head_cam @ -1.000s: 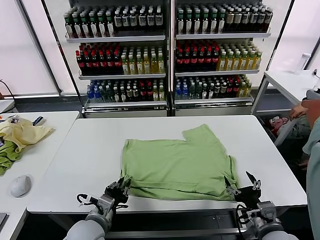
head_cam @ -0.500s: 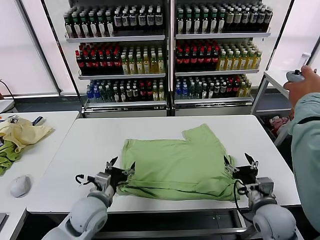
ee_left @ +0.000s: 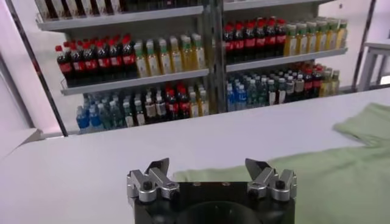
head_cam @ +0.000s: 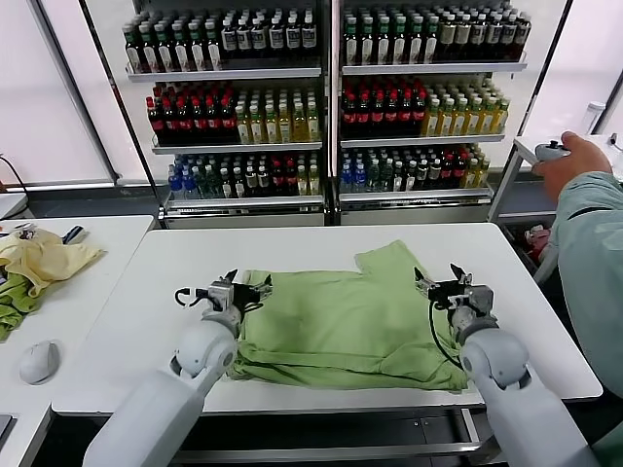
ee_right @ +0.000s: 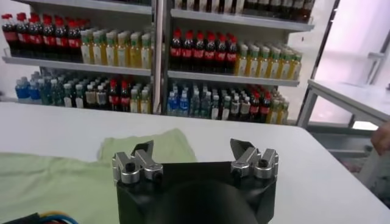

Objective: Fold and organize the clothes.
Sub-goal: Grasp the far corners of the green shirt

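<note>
The light sage-green T-shirt (head_cam: 341,326) lies flat on the white table (head_cam: 146,292), with layered folds along its near edge and one sleeve pointing to the back. Its print is hidden. My left gripper (head_cam: 243,285) is open and empty at the shirt's far left corner. In the left wrist view the gripper (ee_left: 207,164) points over the shirt (ee_left: 341,176) toward the shelves. My right gripper (head_cam: 440,282) is open and empty at the shirt's right edge, next to the sleeve. In the right wrist view the gripper (ee_right: 192,146) is above the shirt (ee_right: 61,182).
A pale yellow garment (head_cam: 39,258), a darker green cloth (head_cam: 12,302) and a mouse (head_cam: 39,362) lie on the side table at left. Bottle shelves (head_cam: 321,107) stand behind. A person (head_cam: 594,253) stands at the right, holding a controller.
Both grippers have moved from the table's front edge back along the shirt's sides to its far part. The person's arm has come further into view.
</note>
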Controlling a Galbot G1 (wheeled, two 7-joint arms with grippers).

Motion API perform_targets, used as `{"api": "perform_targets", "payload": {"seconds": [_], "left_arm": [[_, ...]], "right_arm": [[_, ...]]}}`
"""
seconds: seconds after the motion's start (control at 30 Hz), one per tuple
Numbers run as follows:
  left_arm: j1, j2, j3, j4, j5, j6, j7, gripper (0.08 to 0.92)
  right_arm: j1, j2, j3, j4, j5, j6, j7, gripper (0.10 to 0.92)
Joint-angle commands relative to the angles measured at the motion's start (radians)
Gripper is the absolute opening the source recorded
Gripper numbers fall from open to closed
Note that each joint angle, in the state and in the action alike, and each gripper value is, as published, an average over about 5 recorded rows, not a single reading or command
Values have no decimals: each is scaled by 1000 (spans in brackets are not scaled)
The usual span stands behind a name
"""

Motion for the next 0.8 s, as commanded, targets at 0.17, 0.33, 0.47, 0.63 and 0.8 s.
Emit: {"api": "perform_targets", "payload": {"seconds": [0.17, 0.33, 0.47, 0.63, 0.8], "left_arm": [[-190, -125, 38, 367, 35, 16, -1, 823], [-187, -124, 39, 392, 43, 31, -1, 823], [-182, -118, 37, 397, 34, 42, 1, 823], [-170, -103, 34, 389, -10, 44, 4, 823], [-138, -88, 37, 344, -61, 44, 14, 823]], "right_arm": [[281, 90, -129, -341, -43, -17, -10, 823], [342, 133, -149, -443, -71, -17, -22, 823], [378, 170, -154, -519, -94, -19, -36, 823], [411, 208, -149, -596, -96, -24, -52, 823], [420, 233, -131, -650, -96, -26, -68, 823]]}}
